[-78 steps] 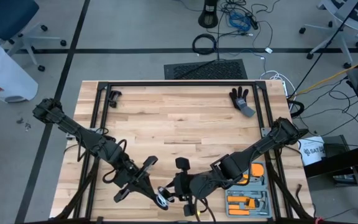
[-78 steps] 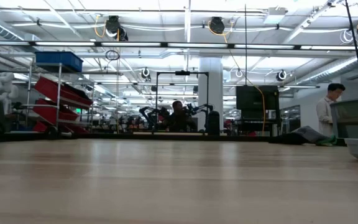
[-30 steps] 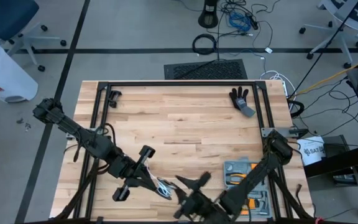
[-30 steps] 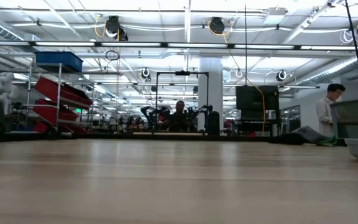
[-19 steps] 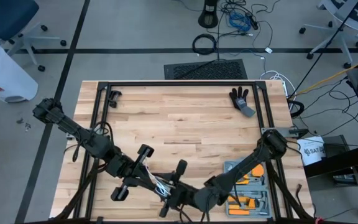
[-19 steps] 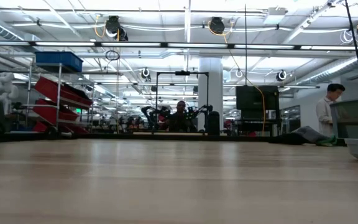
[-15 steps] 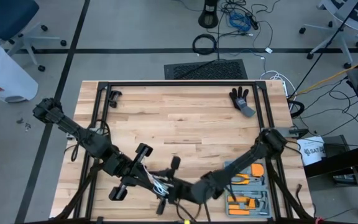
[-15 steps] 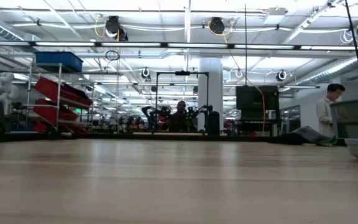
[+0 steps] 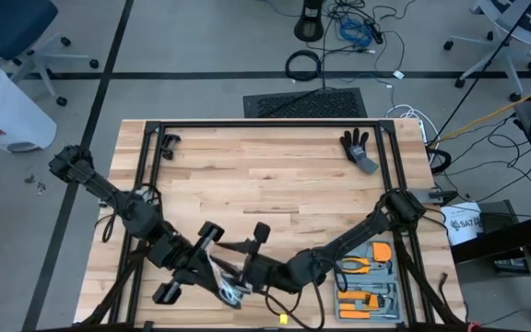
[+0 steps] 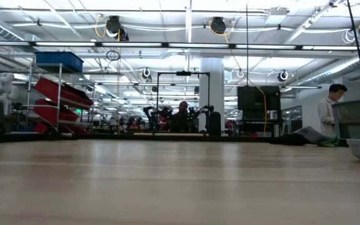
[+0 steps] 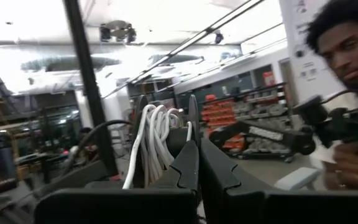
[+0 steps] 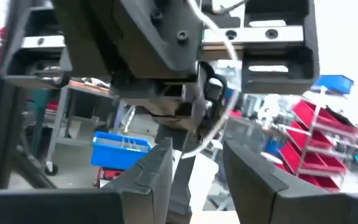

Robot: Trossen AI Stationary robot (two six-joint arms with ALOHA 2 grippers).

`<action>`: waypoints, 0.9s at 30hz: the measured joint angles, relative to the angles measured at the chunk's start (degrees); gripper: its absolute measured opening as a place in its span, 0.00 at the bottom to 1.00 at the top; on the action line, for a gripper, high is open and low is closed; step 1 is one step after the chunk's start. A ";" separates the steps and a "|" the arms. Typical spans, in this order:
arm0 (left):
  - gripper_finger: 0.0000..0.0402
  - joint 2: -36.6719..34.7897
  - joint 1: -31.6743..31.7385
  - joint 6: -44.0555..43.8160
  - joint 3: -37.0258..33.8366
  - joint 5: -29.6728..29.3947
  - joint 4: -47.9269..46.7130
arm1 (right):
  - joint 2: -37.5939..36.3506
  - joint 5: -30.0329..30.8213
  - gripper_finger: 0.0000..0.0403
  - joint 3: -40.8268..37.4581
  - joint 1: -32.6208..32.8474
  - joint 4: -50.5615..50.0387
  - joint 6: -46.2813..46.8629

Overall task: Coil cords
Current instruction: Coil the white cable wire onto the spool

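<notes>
Counting things up: two arms, one white cord (image 9: 230, 291) bunched in loops, one black glove (image 9: 358, 148) at about 1 o'clock on the table (image 9: 275, 175), and one tool tray (image 9: 369, 277) with orange-handled pliers at about 4 o'clock. Both grippers meet near the table's front edge, around 6 o'clock. The left gripper (image 9: 224, 288) is clamped tight on the cord; in the left wrist view its fingers (image 11: 188, 168) are pressed together, with a bundle of white loops (image 11: 156, 134) bunched just beyond the tips, beside the dark fingers of the other gripper. The right gripper (image 9: 247, 273) sits just to the 3 o'clock side of that bundle with its jaws apart. In the right wrist view a single white strand (image 12: 219, 81) hangs off the left gripper's body, ahead of the parted fingers (image 12: 157, 171), not pinched between them. A person (image 10: 330, 112) stands in the room beyond the table.
</notes>
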 joint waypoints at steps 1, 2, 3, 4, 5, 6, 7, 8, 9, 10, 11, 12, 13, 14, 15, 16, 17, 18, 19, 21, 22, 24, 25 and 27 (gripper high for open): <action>0.00 0.00 -0.21 -0.40 0.00 0.36 0.00 | 0.00 -1.08 0.32 -0.08 0.00 0.14 -0.56; 0.00 0.00 -0.27 -0.52 0.00 0.63 0.00 | 0.00 -2.72 0.32 -0.30 -0.14 0.44 -1.06; 0.00 0.00 -0.33 -0.52 0.00 0.68 0.00 | 0.00 -4.27 0.32 -0.30 -0.25 0.42 -1.26; 0.00 0.00 -0.52 -0.52 0.00 0.69 -0.04 | 0.00 -5.52 0.32 -0.30 -0.42 0.44 -1.23; 0.00 0.00 -0.57 -0.54 0.00 0.68 -0.06 | 0.00 -6.43 0.32 -0.30 -0.65 0.45 -0.83; 0.00 0.00 -0.67 -0.54 0.00 0.67 -0.08 | -0.02 -6.74 0.32 -0.30 -0.94 0.48 -0.16; 0.00 0.00 -0.81 -0.54 0.00 0.68 -0.09 | -0.02 -6.71 0.32 -0.30 -1.26 0.45 0.42; 0.00 0.00 -0.86 -0.56 0.00 0.70 -0.09 | -0.02 -6.73 0.32 -0.30 -1.55 0.39 0.74; 0.00 0.00 -0.95 -0.57 0.00 0.78 -0.08 | -0.02 -7.24 0.32 -0.30 -1.79 0.19 0.84; 0.00 0.00 -1.01 -0.65 0.00 0.87 -0.09 | -0.02 -8.20 0.32 -0.30 -2.06 -0.15 0.90; 0.00 0.00 -1.07 -0.95 0.00 1.17 -0.09 | -0.02 -9.30 0.32 -0.30 -2.22 -0.29 0.99; 0.00 0.00 -1.09 -1.12 -0.01 1.40 -0.09 | -0.02 -9.99 0.32 -0.30 -2.31 -0.43 1.07; 0.00 0.00 -1.08 -1.51 -0.02 1.49 -0.07 | -0.02 -10.48 0.32 -0.30 -2.40 -0.47 1.26; 0.00 0.00 -1.08 -1.83 -0.02 1.53 -0.08 | -0.02 -10.95 0.32 -0.30 -2.38 -0.47 1.53; 0.00 0.00 -1.10 -1.96 -0.02 1.60 -0.08 | -0.02 -11.23 0.32 -0.30 -2.45 -0.47 1.67; 0.00 0.00 -1.13 -1.98 -0.02 1.66 -0.06 | -0.02 -11.29 0.32 -0.30 -2.56 -0.47 1.76; 0.00 0.00 -1.25 -1.99 -0.02 1.80 -0.06 | -0.02 -11.30 0.32 -0.30 -2.77 -0.46 2.01; 0.00 0.00 -1.23 -2.00 -0.02 2.07 -0.06 | -0.02 -11.42 0.32 -0.30 -3.00 -0.47 2.24; 0.00 0.00 -1.23 -2.03 -0.02 2.35 -0.06 | -0.02 -12.19 0.32 -0.30 -3.18 -0.50 2.51; 0.00 0.00 -1.23 -2.07 -0.02 3.17 0.00 | -0.02 -14.04 0.32 -0.30 -3.64 -0.49 3.06; 0.00 0.00 -1.25 -2.07 -0.02 3.24 -0.02 | -0.02 -14.56 0.32 -0.30 -3.82 -0.49 3.36; 0.00 0.00 -1.44 -2.09 -0.02 3.33 -0.02 | -0.02 -15.63 0.32 -0.30 -4.19 -0.50 4.01; 0.00 0.00 -1.54 -2.09 -0.02 3.34 -0.02 | -0.02 -15.96 0.32 -0.30 -4.31 -0.53 4.35; 0.00 0.00 -1.69 -2.12 -0.02 3.38 -0.02 | -0.02 -18.32 0.32 -0.30 -4.65 -0.78 4.46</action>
